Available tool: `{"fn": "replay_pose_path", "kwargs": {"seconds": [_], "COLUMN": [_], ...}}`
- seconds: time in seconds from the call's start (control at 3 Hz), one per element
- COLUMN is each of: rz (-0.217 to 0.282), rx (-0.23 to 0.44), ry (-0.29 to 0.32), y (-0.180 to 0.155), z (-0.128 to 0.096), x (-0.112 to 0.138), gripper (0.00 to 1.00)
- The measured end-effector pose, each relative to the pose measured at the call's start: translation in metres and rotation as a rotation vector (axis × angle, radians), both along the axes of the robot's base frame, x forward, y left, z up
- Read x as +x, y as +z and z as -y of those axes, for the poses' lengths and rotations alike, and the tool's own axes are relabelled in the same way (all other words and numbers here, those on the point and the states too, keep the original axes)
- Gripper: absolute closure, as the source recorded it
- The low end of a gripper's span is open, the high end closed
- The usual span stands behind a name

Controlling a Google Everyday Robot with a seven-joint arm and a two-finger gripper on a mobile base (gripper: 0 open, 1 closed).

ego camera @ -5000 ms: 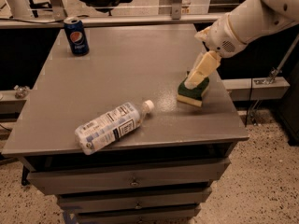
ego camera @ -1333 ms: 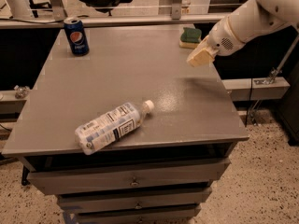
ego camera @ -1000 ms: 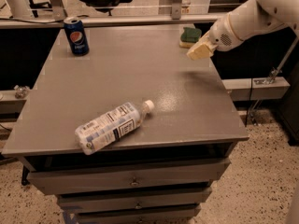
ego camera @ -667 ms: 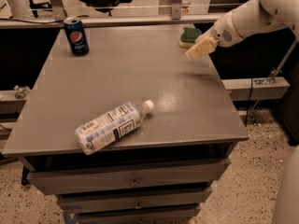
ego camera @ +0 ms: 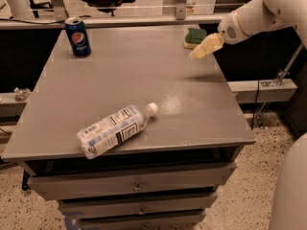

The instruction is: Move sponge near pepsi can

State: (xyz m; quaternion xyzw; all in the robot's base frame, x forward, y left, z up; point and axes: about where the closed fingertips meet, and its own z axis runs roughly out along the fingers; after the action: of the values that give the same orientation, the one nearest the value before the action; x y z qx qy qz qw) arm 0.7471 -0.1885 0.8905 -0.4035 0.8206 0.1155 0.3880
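The sponge (ego camera: 194,34), dark green on top with a pale yellow base, is at the far right of the grey table (ego camera: 144,75), right beside my gripper. My gripper (ego camera: 203,47), with pale yellow pads, reaches in from the right and sits just in front of and below the sponge. It does not hold the sponge; the sponge rests on the table. The Pepsi can (ego camera: 78,37), dark blue with a round logo, stands upright at the far left corner, well away from the sponge.
A clear plastic bottle (ego camera: 115,131) with a white label lies on its side near the front edge. The table's right edge runs just under my arm (ego camera: 259,13). A rail (ego camera: 144,20) runs along the back. Drawers (ego camera: 136,186) sit below the tabletop.
The sponge has gone from the front right of the table to the far right corner with my gripper. Over the last second the gripper crept slightly up and right; the sponge barely moved.
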Motion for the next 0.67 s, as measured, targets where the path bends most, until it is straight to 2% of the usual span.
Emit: {"fn": "replay_pose_path", "kwargs": {"seconds": [0.33, 0.67], "rz": [-0.004, 0.019], "rx": [0.026, 0.116], "ry": [-0.004, -0.052], "y": [-0.005, -0.008], "z": [-0.001, 0.004], "x": [-0.001, 0.016], "gripper": [0.0, 0.0]}}
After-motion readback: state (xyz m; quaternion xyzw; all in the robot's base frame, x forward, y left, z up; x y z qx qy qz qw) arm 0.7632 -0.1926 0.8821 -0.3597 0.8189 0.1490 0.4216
